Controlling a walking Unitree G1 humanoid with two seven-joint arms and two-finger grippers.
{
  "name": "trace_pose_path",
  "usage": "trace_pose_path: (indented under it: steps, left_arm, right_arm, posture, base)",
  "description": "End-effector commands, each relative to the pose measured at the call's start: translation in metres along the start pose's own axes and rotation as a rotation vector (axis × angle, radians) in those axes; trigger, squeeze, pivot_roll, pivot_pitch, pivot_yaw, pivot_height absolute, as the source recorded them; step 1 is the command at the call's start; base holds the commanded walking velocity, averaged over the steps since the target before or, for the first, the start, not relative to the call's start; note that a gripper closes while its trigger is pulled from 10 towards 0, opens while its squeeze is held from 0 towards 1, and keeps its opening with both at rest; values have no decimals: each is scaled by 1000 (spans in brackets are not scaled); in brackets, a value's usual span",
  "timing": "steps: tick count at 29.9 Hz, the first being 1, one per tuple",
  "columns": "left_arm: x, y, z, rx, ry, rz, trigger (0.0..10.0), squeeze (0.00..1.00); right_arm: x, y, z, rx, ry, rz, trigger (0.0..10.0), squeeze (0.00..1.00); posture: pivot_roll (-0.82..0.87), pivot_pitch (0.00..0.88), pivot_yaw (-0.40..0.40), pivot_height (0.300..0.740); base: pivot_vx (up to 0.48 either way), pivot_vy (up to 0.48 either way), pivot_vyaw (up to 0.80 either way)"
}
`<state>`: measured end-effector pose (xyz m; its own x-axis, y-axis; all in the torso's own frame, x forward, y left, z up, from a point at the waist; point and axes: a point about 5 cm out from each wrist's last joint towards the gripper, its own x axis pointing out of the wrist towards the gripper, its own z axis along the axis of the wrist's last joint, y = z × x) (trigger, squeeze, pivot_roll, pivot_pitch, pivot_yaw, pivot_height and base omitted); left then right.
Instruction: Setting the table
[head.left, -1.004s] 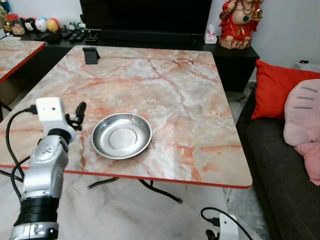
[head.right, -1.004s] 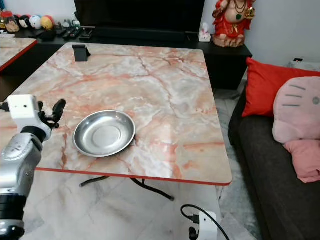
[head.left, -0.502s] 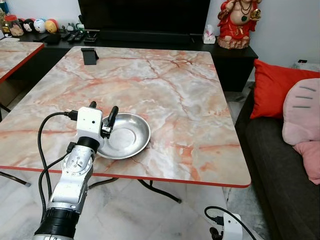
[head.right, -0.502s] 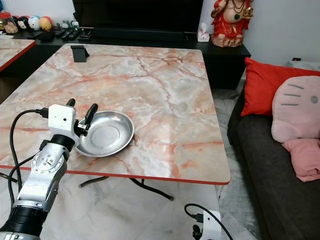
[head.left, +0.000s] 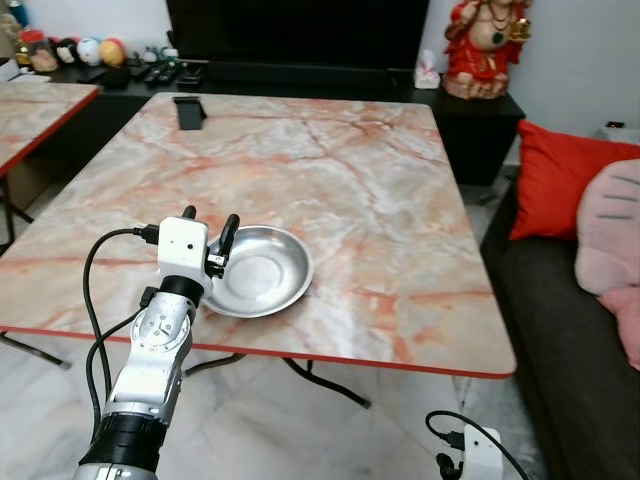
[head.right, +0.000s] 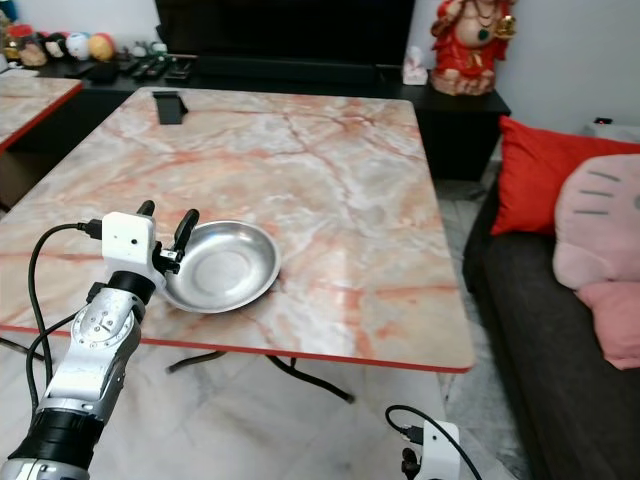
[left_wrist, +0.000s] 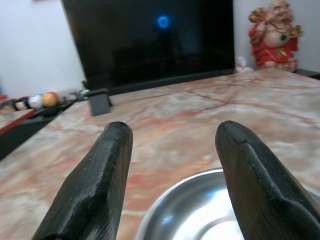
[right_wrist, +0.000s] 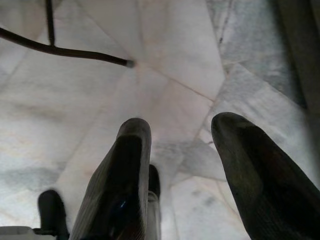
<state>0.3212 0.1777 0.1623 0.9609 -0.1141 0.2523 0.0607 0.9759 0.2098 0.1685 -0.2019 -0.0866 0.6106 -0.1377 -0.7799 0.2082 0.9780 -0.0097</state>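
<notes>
while the steel bowl (head.left: 257, 270) sits on the marble table (head.left: 330, 170) near its front edge, the left gripper (head.left: 208, 226) is at the bowl's left rim with its two fingers apart, holding nothing. the right gripper (right_wrist: 175, 165) hangs low over the floor tiles (right_wrist: 165, 80), fingers also spread.

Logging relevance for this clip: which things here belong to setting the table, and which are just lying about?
Job:
steel bowl
marble table
left gripper, open beside the bowl's rim

Lying about:
black stand
red figurine
red cushion
right gripper, idle, open over the floor
</notes>
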Motion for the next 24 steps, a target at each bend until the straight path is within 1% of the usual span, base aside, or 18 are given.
trace_pose_path:
  steps: [1, 5, 12, 17, 24]
  left_arm:
    - [0, 5, -2, 7, 5, 20, 10000, 0]
    - [0, 4, -2, 7, 5, 20, 10000, 0]
    - [3, 6, -1, 12, 3, 28, 10000, 0]
    - [3, 9, -1, 13, 4, 39, 10000, 0]
    - [2, 10, 0, 17, 0, 43, 10000, 0]
  right_arm:
    - [0, 2, -2, 21, 4, -6, 10000, 0]
    - [-1, 2, -4, 20, 5, -15, 10000, 0]
    - [-1, 5, -3, 14, 0, -4, 10000, 0]
    - [1, 12, 2, 12, -5, 10, 10000, 0]
    - [1, 14, 1, 7, -4, 14, 10000, 0]
  posture:
    - [29, 0, -9, 740]
    - [33, 0, -10, 740]
    - [43, 0, -12, 740]
    - [52, 0, -13, 740]
    - [55, 0, -13, 740]
  base:
    - [0, 480, -631]
    - [0, 480, -631]
    - [0, 480, 0]
    - [0, 466, 0]
    - [0, 480, 0]
